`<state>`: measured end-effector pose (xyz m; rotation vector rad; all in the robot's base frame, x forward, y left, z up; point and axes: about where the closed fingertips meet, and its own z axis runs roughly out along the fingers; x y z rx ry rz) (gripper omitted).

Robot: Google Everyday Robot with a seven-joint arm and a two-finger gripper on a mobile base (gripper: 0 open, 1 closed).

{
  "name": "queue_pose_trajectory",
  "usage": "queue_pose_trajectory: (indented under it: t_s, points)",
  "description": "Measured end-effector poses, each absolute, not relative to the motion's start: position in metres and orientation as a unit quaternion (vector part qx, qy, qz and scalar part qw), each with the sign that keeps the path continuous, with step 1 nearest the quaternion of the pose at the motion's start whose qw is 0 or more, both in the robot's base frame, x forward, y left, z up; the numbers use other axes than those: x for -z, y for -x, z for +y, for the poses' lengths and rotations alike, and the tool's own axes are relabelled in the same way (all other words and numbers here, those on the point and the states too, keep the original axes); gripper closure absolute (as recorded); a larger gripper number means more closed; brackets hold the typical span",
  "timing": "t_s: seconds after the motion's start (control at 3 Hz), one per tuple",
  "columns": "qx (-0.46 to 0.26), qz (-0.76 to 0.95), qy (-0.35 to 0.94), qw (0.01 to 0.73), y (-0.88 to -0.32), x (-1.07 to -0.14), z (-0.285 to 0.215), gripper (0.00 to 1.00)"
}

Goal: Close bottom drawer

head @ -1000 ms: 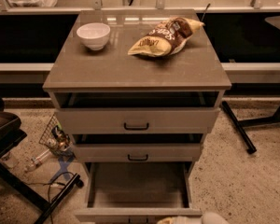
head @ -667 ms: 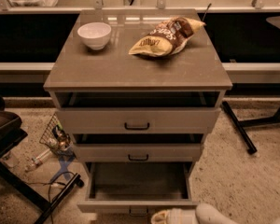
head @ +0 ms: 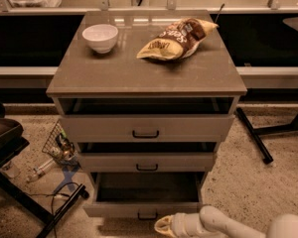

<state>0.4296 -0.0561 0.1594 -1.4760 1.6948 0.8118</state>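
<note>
The bottom drawer (head: 139,209) is the lowest of three grey-tan drawers in the cabinet. It stands partly pulled out, its dark tray open to view, with a small black bar handle (head: 147,215) on its low front. My gripper (head: 163,226) comes in from the lower right on a white arm and sits just below and right of that handle, at the drawer front.
The middle drawer (head: 147,161) and top drawer (head: 147,128) are each slightly open. A white bowl (head: 100,37) and a chip bag (head: 175,39) lie on the cabinet top (head: 89,78). A wire basket (head: 59,145) and cables lie on the floor at left; a black stand leg (head: 253,135) is at right.
The bottom drawer has slid inward and sticks out less than before. My gripper has moved forward with it against its front.
</note>
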Motion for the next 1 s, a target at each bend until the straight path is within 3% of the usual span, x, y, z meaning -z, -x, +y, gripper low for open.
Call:
queue_pose_trajectory:
  t_s: [0.33, 1.0]
  points:
    - [-0.318, 0.653, 0.584, 0.362, -0.444, -0.158, -0.039, 1.0]
    - [-0.289, 0.668, 0.575, 0.374, -0.484, -0.163, -0.059, 1.0]
